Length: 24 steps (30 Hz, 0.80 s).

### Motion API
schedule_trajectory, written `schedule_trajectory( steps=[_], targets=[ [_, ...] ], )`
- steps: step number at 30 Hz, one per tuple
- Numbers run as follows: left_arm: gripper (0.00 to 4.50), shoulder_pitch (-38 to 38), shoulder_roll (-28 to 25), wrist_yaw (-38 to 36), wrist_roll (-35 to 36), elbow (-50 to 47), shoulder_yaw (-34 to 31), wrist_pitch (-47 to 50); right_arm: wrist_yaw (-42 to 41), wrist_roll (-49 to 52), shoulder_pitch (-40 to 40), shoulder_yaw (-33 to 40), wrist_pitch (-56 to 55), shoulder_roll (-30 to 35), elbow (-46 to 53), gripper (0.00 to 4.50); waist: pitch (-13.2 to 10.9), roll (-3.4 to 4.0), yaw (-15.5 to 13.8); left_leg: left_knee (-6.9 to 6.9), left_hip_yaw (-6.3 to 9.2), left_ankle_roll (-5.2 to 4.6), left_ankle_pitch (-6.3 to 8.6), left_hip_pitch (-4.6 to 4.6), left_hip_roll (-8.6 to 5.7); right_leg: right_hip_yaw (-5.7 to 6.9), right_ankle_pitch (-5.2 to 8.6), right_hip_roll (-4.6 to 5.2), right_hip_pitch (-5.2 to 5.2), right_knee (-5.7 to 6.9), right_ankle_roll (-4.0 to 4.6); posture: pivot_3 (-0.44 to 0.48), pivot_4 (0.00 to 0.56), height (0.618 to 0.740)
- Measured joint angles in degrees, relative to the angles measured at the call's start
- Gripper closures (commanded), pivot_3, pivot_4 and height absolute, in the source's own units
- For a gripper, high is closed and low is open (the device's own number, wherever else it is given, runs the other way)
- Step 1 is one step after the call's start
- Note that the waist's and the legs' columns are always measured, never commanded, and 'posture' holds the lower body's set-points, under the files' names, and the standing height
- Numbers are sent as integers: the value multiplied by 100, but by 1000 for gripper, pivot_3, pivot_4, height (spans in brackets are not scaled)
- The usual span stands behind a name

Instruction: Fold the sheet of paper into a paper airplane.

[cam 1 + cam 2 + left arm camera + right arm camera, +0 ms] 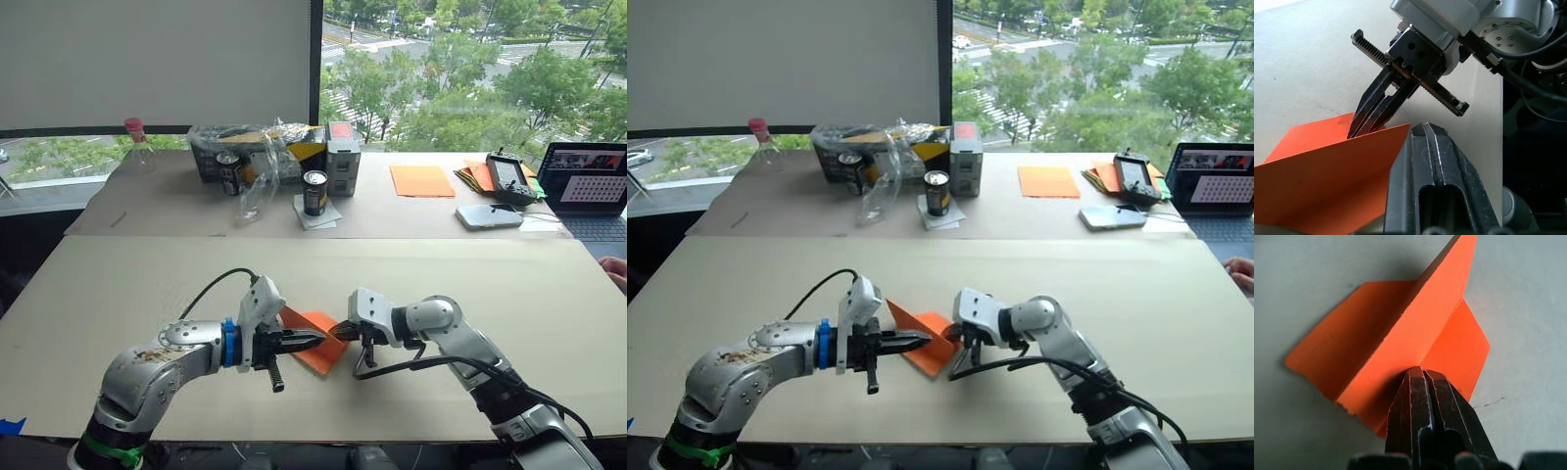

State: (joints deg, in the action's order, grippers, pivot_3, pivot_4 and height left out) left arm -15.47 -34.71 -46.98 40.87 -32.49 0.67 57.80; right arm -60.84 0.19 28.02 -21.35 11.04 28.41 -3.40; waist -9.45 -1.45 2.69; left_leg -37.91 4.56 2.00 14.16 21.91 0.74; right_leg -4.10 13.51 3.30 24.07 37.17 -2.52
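Near the front edge of the table [118, 294], the airplane [318, 345] sits between both hands, one flap flat on the surface and a fold standing up. Left hand [315, 339] is closed on nothing beside the airplane's raised edge; right hand [343, 331], fingers pressed together, pinches the same fold from the right

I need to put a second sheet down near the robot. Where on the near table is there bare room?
The near table lies bare to the left of the left gripper and to the right of the right gripper. Its middle is crowded: the right gripper pinches the sheet of paper, and the left is shut empty beside it. The far table is cluttered.
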Motion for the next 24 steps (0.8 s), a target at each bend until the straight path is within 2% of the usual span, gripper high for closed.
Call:
schedule_trajectory(
  steps=[4, 6, 8, 13, 20, 24],
  targets=[
    [4500, -12, -510, -175, 295, -26, -179, 130, 148, -3, -26, -5, 4, -105, 1, 4477, 0, -1, -6, 0, 0, 0, 0, 1, -1, 0, 0, 0, -2, -2, 0, 0, 150, 732],
    [4500, 7, -864, -182, -97, 206, 11, -125, 214, 1, -22, -1, 25, -112, 18, 4477, -1, 1, -11, 0, 0, 0, 0, 0, -1, 0, 0, 0, -1, -2, 0, 0, 150, 732],
    [4500, 46, -960, -141, -471, 553, 151, -387, 236, 11, -8, 26, 78, -102, 34, 4477, -1, 1, -14, 0, -1, 0, 0, 2, -1, 0, 0, 0, 0, -3, 0, 0, 150, 732],
    [4500, 58, -550, -139, -868, 1085, 658, -903, 237, 82, 282, 218, 210, -14, 126, 4477, -2, 0, -35, 0, -1, 0, 0, 11, -3, 1, 0, 2, 4, -8, 1, 0, 150, 732],
    [4500, 218, -592, -282, -1362, 1459, 1119, -1277, 195, 229, 214, 297, 624, 73, 494, 4477, -2, 0, -1, 1, -1, 0, 0, 10, -1, 1, 0, 0, 7, -4, 0, 0, 150, 732],
    [4500, 243, -603, -356, -1372, 1482, 1107, -1306, 202, 290, 55, 262, 808, 51, 724, 4477, -2, 0, -19, 1, 1, 0, 0, 8, -1, 3, 0, 1, 3, -5, 0, 0, 150, 732]
  ],
)
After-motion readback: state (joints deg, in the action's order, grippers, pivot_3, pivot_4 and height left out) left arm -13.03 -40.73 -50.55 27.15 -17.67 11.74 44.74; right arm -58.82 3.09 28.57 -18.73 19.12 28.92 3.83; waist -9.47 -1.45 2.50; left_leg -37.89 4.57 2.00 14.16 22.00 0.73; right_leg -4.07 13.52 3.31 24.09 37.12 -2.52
